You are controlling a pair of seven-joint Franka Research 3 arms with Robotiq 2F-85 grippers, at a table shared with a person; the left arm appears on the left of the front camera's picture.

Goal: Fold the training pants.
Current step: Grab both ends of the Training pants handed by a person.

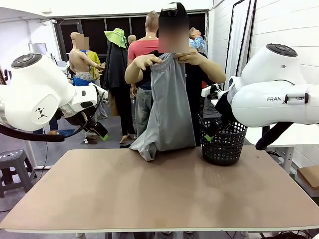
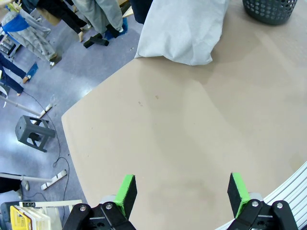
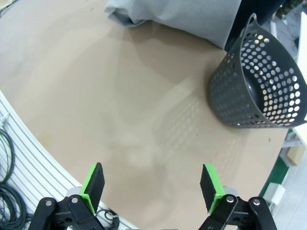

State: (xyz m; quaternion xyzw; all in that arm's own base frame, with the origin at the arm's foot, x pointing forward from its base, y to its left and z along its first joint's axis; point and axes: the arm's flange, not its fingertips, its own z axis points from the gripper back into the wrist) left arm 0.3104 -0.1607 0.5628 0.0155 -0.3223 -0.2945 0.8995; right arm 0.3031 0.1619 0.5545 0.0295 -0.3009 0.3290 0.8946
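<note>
From the front, we judge the folding not yet begun. The person at twelve o'clock across the table (image 1: 149, 199) holds the training pants (image 1: 168, 107) up by the gathered waistband, one hand (image 1: 148, 61) at each side, the other hand (image 1: 188, 57) just beside it. The grey cloth hangs full length and only its lower end rests bunched on the far edge. Laying it flat and every fold are left to do. A black mesh basket (image 1: 225, 143) stands at about one o'clock on the table, just beside the hanging cloth. The left arm (image 1: 40, 92) and right arm (image 1: 271, 94) hang back at nine and three o'clock, well apart from the garment.

In the left wrist view, the left gripper (image 2: 181, 194) has its jaws spread wide with nothing between them, above bare tabletop. The pants lie at twelve o'clock, near the far edge, and the basket sits at one o'clock. A grey stool (image 2: 32, 134) stands on the floor at nine o'clock, off the table.

In the right wrist view, the right gripper (image 3: 152, 184) is likewise wide apart and empty. The pants' bunched end is at twelve o'clock. The basket at two o'clock stands near that cloth, and we judge it could crowd this arm's reach toward that side.
</note>
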